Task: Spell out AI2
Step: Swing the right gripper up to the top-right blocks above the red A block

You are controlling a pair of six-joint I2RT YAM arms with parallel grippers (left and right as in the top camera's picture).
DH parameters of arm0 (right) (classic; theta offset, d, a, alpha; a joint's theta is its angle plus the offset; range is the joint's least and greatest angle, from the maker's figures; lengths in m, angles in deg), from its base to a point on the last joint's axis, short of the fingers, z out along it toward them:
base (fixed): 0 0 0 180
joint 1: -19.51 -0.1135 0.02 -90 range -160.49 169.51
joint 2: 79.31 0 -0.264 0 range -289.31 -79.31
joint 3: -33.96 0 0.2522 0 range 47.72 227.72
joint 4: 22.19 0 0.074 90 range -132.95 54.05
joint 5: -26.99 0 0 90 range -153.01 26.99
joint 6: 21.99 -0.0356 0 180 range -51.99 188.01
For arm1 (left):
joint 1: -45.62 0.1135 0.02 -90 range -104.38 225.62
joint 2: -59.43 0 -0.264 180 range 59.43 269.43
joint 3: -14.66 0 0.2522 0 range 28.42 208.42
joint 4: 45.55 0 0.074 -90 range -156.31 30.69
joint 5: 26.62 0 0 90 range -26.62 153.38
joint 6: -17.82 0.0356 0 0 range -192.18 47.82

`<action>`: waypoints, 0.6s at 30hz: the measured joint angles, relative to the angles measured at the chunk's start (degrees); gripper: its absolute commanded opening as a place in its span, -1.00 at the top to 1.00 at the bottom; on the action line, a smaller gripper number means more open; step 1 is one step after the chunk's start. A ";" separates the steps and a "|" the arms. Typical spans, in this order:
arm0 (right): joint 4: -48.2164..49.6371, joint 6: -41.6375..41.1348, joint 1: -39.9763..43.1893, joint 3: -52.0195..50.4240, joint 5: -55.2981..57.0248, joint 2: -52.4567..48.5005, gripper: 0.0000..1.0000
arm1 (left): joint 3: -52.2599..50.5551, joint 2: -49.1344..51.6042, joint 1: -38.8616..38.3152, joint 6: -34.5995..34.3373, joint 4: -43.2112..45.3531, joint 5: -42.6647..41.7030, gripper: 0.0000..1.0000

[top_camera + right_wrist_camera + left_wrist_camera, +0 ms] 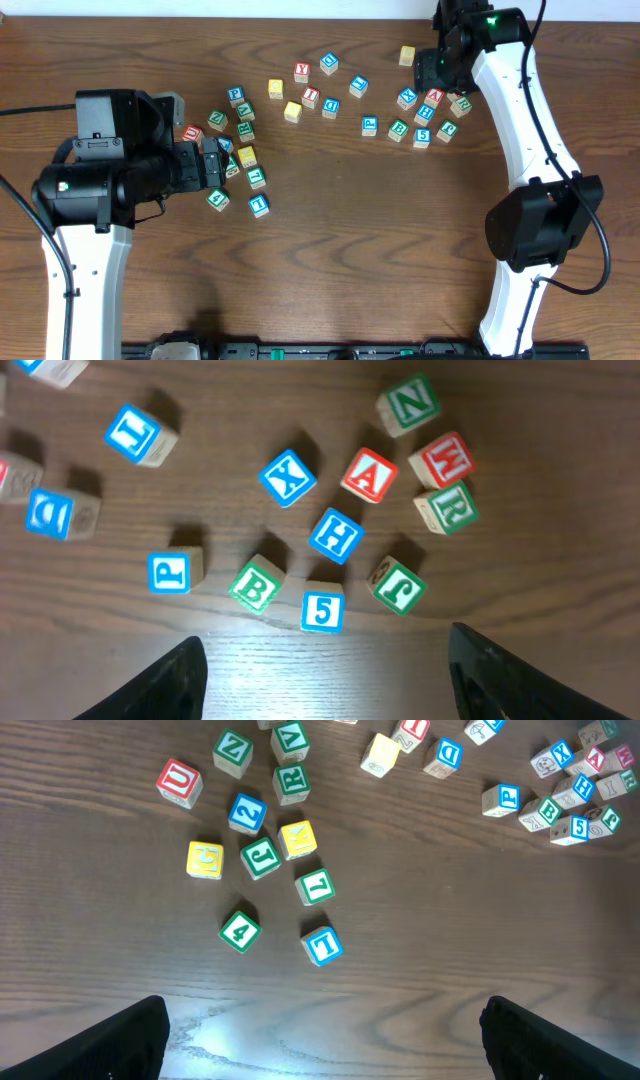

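Observation:
The red "A" cube (369, 475) lies in the right cluster, also seen from overhead (434, 97). My right gripper (320, 685) hovers open just short of that cluster, nothing between its fingers; in the overhead view it (437, 72) hangs over the cluster's far side. The red "I" cube (310, 97) sits mid-table, cut off at the top edge of the left wrist view (412, 730). The blue "2" cube (247, 813) lies in the left cluster. My left gripper (320, 1045) stands wide open and empty in front of that cluster, at the left of the overhead view (215, 165).
Several other letter and number cubes are scattered around: a blue "1" (322, 946), green "4" (240, 930), red "Y" (301, 72), blue "5" (322, 611), blue "H" (336, 535), red "M" (444, 459). Bare wooden table (380, 230) lies toward the front.

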 measured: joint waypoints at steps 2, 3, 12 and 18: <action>0.00 2.75 0.00 0.00 -1.75 0.00 -0.48 | 0.00 0.02 0.00 -0.02 0.02 0.00 -0.95; 0.00 4.28 0.00 0.00 -2.89 0.00 -0.49 | 0.00 0.02 0.00 0.00 0.00 0.00 -0.95; -0.70 12.50 -0.11 0.00 -9.53 0.00 -0.53 | 0.00 0.00 0.00 -0.02 0.00 0.00 -0.95; -1.11 16.87 -1.95 0.00 -11.06 0.00 -0.52 | 0.00 0.02 0.00 0.00 0.02 0.00 -0.96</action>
